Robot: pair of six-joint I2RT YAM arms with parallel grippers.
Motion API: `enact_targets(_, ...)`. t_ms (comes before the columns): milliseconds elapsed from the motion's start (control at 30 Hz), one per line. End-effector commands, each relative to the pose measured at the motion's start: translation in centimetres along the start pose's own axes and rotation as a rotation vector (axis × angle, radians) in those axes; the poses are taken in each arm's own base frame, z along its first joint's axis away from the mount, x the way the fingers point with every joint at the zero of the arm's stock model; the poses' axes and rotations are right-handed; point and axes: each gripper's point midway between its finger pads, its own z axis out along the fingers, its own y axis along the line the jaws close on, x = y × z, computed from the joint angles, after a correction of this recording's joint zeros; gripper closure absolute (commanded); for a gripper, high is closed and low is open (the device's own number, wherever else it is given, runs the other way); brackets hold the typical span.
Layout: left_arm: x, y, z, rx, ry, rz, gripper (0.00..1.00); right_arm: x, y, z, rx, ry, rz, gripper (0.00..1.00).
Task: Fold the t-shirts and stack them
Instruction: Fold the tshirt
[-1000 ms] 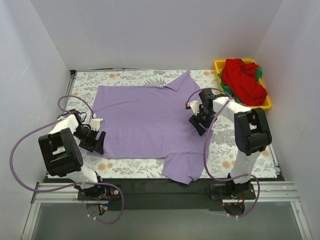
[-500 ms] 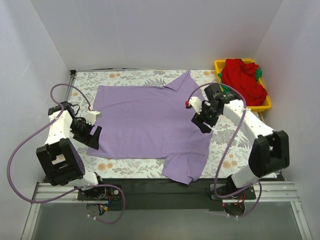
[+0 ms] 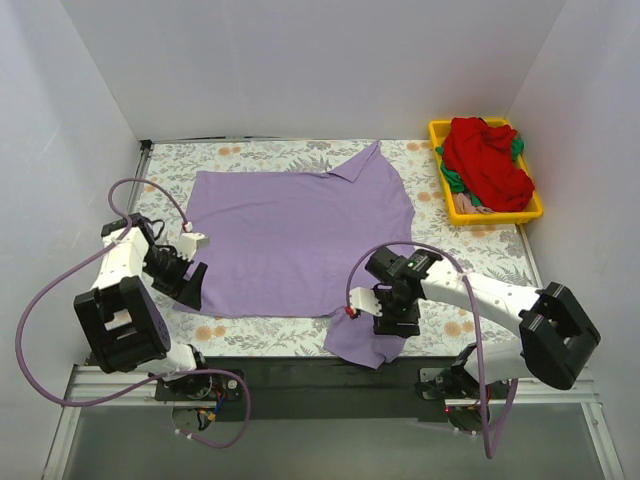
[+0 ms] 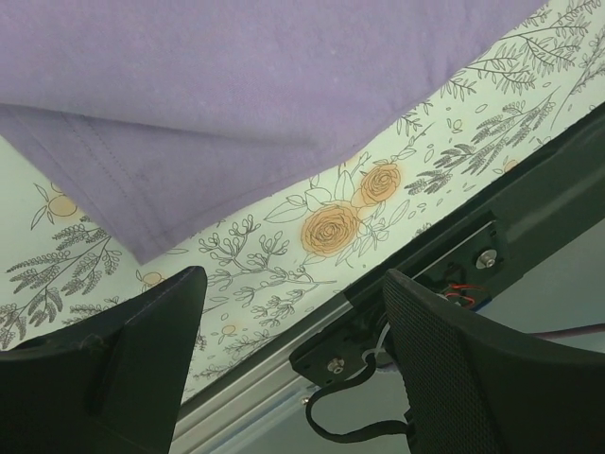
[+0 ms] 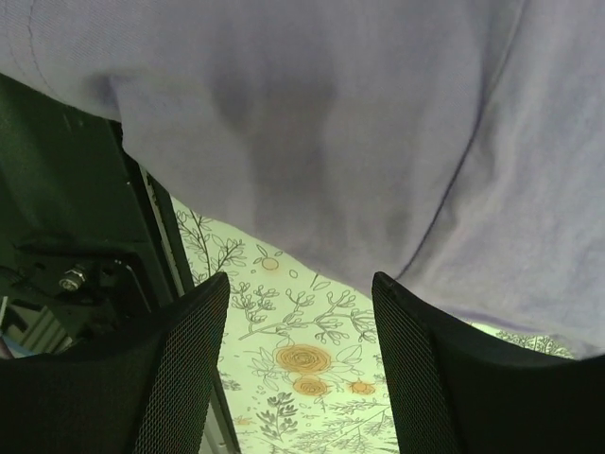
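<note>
The purple shirt lies flat across the middle of the counter, one sleeve reaching past the near edge. The other shirts sit heaped in the tray at the far right corner. The purple shirt looks light, limp and likely to slide on the floral cloth, so pinch hems or sleeve edges. The left gripper, by the shirt's near-left corner, gapes wide and empty. The right gripper, over the sleeve, is only partly open and holds nothing.

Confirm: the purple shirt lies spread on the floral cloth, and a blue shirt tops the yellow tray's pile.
Not blue: the top external view shows a red shirt on top in the yellow tray. The purple shirt lies spread on the floral cloth.
</note>
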Motion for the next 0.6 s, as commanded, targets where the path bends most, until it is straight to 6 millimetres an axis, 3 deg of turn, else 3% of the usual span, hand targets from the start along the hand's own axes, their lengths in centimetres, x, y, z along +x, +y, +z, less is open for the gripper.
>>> enact_targets(0,-0.5,0.2,-0.3,-0.044,-0.05,0.025,0.26,-0.6,-0.4,1.1,0.046,0.015,-0.039,0.32)
enact_targets(167,-0.8,0.0,-0.1,-0.061,-0.092,0.006,0.25,-0.7,-0.3,2.4,0.07,0.035,-0.042,0.35)
enact_targets(367,-2.6,-0.3,-1.0,-0.016,-0.14,-0.01,0.27,0.9,-0.4,4.7,0.13,0.104,-0.038,0.42)
enact_targets(467,-2.6,-0.9,-1.1,-0.003,-0.158,0.091,0.29,2.0,-0.4,5.6,0.147,0.138,-0.034,0.57)
enact_targets(567,-2.8,-1.3,-1.5,-0.02,-0.195,0.263,0.35,2.4,-0.3,5.9,0.153,0.143,-0.02,0.79)
